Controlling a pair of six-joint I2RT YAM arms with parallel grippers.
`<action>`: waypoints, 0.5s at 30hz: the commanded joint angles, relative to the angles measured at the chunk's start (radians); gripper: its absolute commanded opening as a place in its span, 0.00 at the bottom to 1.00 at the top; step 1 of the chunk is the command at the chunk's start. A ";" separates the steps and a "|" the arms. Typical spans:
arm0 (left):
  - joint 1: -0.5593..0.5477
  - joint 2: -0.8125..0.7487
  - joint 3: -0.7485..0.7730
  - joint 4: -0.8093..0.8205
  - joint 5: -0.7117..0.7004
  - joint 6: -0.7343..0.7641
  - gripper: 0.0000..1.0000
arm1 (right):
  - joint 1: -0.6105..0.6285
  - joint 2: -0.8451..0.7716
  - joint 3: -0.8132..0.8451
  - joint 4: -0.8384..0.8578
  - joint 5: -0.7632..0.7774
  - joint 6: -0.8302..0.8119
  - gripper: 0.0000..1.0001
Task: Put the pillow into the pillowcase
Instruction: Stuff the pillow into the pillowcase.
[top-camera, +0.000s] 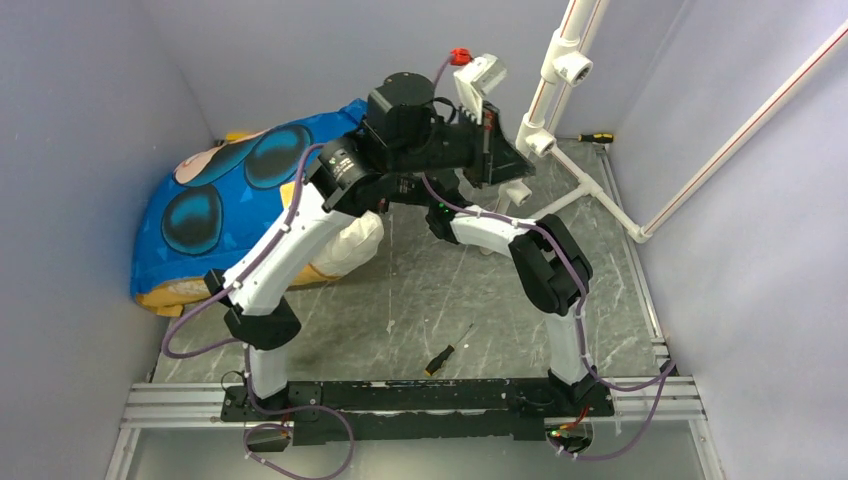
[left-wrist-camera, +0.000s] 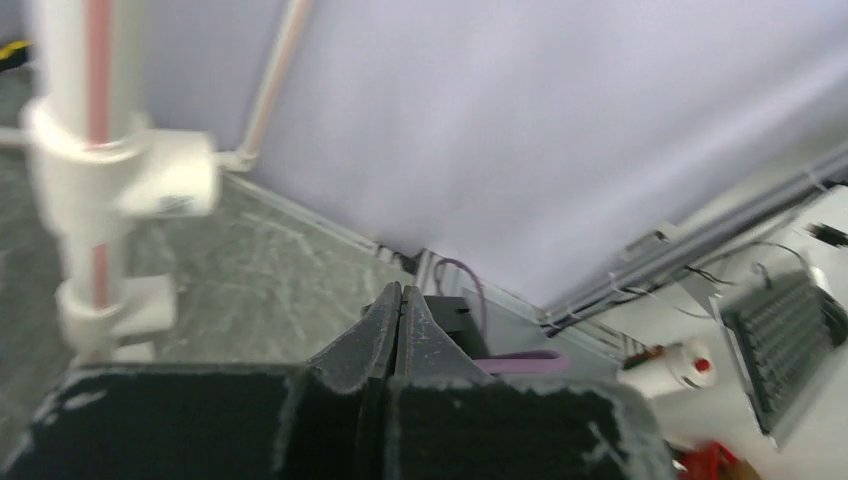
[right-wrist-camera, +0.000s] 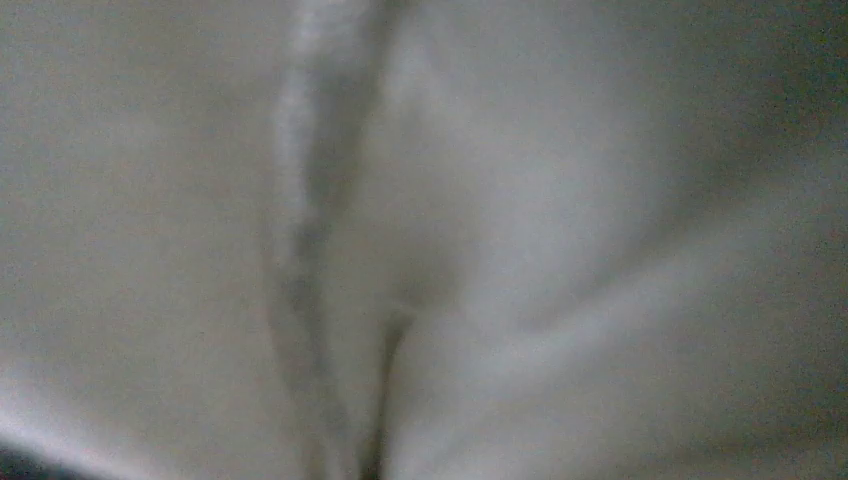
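pillow (top-camera: 355, 243): mostly inside pillowcase (top-camera: 215, 200), far-left of table (top-camera: 480, 300); white end pokes out of the mouth
left tool (left-wrist-camera: 400, 292): closed, empty, raised
right tool: hidden, narrow, against pillow fabric; can't tell if gripping
handling: light, soft, squashy; probably pinch case hem, push exposed end

Grey table (top-camera: 420, 300), pillowcase (top-camera: 215, 200), pillow (top-camera: 357, 243), screwdriver (top-camera: 440, 357)

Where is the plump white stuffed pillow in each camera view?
Top external: the pillow bulges from the blue mouse-print fabric pillowcase, left of centre.
Left wrist: not in it.
Right wrist: blurred white fabric, likely the pillow, fills the frame.
Shared landmark: white pipe post, top external and left wrist.
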 joint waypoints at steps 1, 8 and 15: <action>-0.025 0.017 0.080 0.053 0.062 -0.025 0.00 | 0.028 -0.055 0.084 -0.095 0.085 -0.096 0.00; -0.015 -0.236 -0.140 -0.146 -0.586 0.327 0.78 | 0.028 -0.067 -0.020 -0.040 0.085 -0.058 0.00; 0.013 -0.271 -0.212 -0.394 -0.954 0.550 0.99 | 0.026 -0.076 -0.050 -0.046 0.072 -0.053 0.00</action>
